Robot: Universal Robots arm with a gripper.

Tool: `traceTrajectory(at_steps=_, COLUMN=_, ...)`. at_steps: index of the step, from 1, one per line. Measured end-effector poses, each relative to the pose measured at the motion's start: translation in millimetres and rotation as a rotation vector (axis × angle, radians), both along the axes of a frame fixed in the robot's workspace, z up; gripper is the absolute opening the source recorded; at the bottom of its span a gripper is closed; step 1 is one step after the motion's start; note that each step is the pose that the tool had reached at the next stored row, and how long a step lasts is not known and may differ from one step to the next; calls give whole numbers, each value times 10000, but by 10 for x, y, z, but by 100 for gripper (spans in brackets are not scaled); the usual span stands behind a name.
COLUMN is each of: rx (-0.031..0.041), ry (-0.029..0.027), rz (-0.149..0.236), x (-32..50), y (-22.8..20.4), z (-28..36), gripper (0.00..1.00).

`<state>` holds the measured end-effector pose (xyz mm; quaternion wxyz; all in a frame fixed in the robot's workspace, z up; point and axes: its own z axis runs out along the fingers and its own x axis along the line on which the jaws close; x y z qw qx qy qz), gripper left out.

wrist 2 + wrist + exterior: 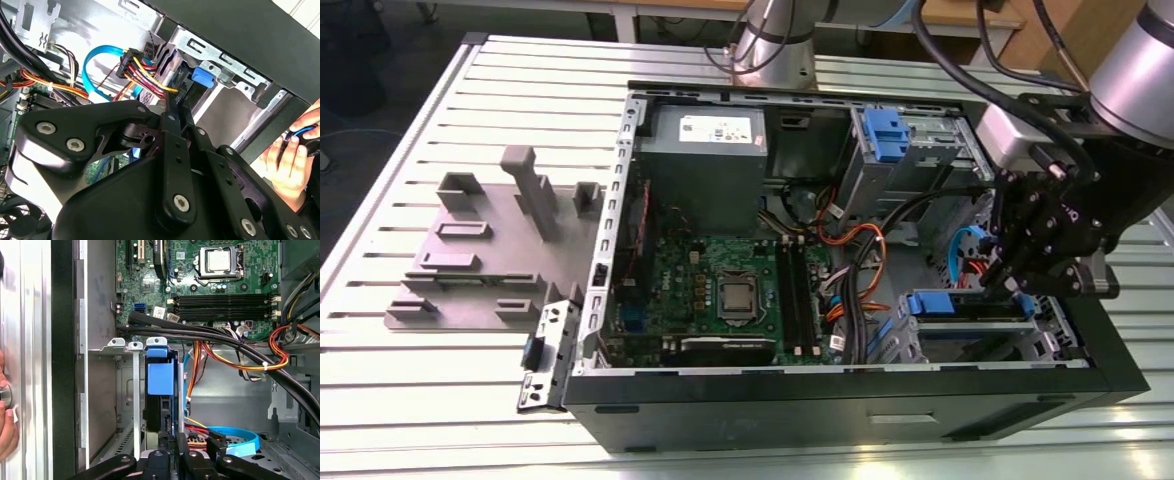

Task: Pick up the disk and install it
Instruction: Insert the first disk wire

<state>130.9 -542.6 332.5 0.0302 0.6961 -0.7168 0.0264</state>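
A robot gripper (1034, 285) reaches into an open desktop computer case (854, 400) lying on a slatted metal tabletop (454, 400), working at the drive bay (974, 330) in the case's front corner, on the exterior view's right. The disk (161, 390), edge-on in its blue plastic carrier, stands in the bay's metal slot; in the first wrist view the black fingers (165, 440) appear pressed together on its near edge, though the contact itself is partly hidden by the gripper body.

The pick-up looks done and the installation step is in hand: the drive sits in the guide rails, and whether it is fully seated cannot be told. Finishing calls for a straight push along the rails, keeping clear of the bundle of orange, yellow and red power wires (145, 75) and the blue data cable (92, 65) hanging just beside the bay.

A person's hand (290, 160) rests at the case's outer edge in the second wrist view, near the arm. The motherboard (720, 290) lies well apart.
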Motion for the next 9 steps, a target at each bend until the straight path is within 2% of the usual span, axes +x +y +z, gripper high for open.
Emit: traceTrajectory(at_steps=9, rx=17, ry=-36, rz=-10, x=-1, y=-14, z=-19, gripper=17)
